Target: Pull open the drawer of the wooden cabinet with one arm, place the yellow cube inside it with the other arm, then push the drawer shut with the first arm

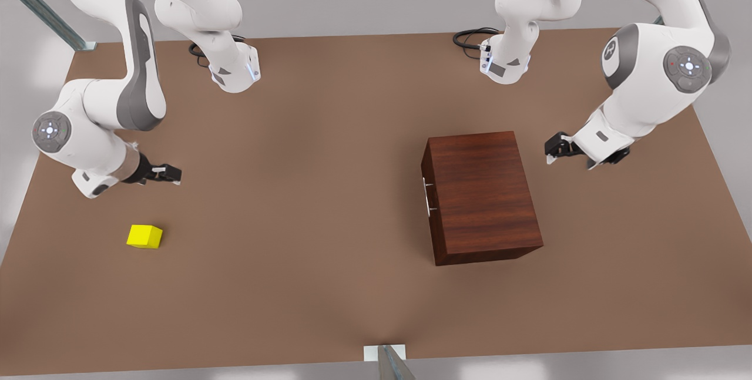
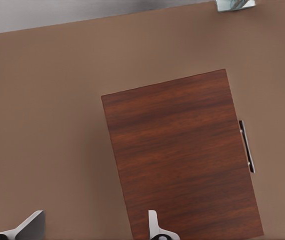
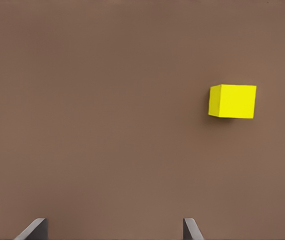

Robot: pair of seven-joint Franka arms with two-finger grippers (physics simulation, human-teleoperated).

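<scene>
From the front, the cabinet (image 1: pixel 480 195) sat right of centre on the table (image 1: pixel 294 298), its drawer (image 1: pixel 427 195) closed, the handle (image 1: pixel 425 196) facing the view's left. The left gripper (image 1: pixel 552 150) hovered off the cabinet's far right corner; the right gripper (image 1: pixel 170 175) hung just beyond the cube (image 1: pixel 144 236), far left.

In the left wrist view, open fingers (image 2: pixel 155 227) held nothing, above the cabinet's (image 2: pixel 182 155) back edge, opposite the handle (image 2: pixel 247 146). To pull well, this arm should probably cross over and straddle the bar squarely.

In the right wrist view, spread fingers (image 3: pixel 192 230) held nothing, the cube (image 3: pixel 232 101) lying apart.
</scene>
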